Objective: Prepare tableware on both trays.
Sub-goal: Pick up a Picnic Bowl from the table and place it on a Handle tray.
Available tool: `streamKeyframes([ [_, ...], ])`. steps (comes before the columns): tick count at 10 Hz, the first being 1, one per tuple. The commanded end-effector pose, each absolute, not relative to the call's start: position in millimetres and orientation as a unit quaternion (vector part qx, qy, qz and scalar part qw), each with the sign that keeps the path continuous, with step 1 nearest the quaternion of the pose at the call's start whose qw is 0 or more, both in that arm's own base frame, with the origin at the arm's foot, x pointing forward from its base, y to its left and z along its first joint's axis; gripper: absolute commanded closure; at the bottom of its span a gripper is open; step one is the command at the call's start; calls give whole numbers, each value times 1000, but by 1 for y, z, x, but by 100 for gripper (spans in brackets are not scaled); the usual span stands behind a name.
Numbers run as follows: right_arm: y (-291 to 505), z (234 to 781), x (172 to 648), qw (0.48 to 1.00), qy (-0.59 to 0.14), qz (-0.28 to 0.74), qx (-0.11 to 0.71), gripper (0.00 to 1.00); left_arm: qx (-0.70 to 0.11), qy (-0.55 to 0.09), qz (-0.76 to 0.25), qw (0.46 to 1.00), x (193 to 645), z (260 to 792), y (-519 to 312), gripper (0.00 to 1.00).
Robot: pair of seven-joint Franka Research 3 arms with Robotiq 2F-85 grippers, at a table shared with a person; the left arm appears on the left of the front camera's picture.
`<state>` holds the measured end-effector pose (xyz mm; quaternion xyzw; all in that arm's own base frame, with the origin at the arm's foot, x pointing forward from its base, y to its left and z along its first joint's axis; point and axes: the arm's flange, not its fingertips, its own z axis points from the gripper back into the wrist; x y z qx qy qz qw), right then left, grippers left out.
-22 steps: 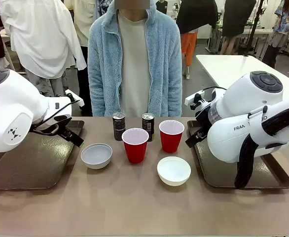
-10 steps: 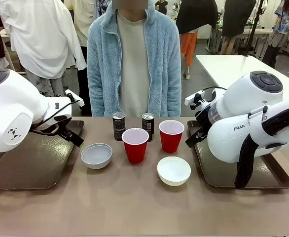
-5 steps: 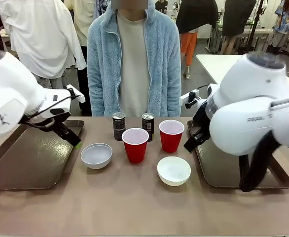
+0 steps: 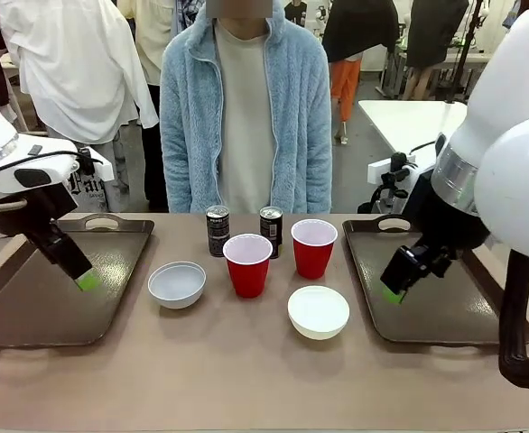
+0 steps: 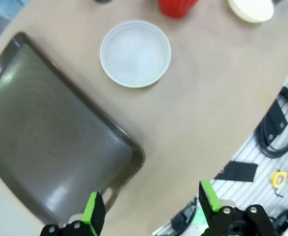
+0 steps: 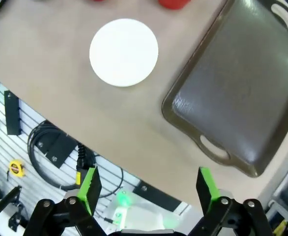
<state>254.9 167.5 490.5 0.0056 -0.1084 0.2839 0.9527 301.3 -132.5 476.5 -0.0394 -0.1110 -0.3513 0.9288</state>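
Our left gripper (image 5: 150,206) hangs above the bench by the left tray (image 4: 30,307), our right gripper (image 6: 148,186) above the bench by the right tray (image 4: 445,316). We see both sets of jaws spread wide apart.

Left pincer (image 5: 151,204) hangs above the bench (image 5: 208,98), jaws wide apart; brown tray (image 5: 45,147) at left, white bowl (image 5: 135,53) near it, red cup (image 5: 177,6) cut by top edge

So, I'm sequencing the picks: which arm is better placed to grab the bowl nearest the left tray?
Left, probably. The left gripper hangs open by the left tray, beside that bowl; the right gripper is by the right tray, across the table.
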Motion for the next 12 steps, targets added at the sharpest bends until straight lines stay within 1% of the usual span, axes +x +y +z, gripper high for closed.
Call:
streamKeyframes([
  [1, 165, 494, 247, 955, -100, 280, 5, 0, -42, -105, -352, 929, 296, 480, -130, 0],
  [2, 157, 477, 289, 936, -101, 264, 211, 0, -183, -98, -337, 918, 330, 460, -126, 0],
  [3, 134, 467, 314, 913, -106, 203, 337, 0, -344, -84, -306, 884, 353, 460, -108, 0],
  [4, 101, 459, 317, 886, -117, 150, 422, 0, -475, -82, -260, 836, 363, 452, -76, 0],
  [5, 68, 451, 308, 866, -120, 120, 470, 0, -552, -81, -226, 799, 362, 430, -51, 0],
  [6, 40, 445, 299, 846, -123, 70, 514, 0, -590, -84, -201, 777, 368, 423, -27, 0],
  [7, 11, 433, 279, 840, -122, 29, 528, 0, -607, -81, -172, 772, 364, 413, -4, 0],
  [9, -36, 414, 236, 833, -123, -31, 539, 0, -625, -108, -116, 764, 349, 407, 48, 0],
  [11, -71, 403, 196, 827, -133, -69, 542, 0, -619, -133, -52, 772, 329, 408, 99, 0],
  [12, -84, 404, 181, 833, -138, -75, 531, 0, -610, -134, -35, 780, 321, 408, 112, 0],
])
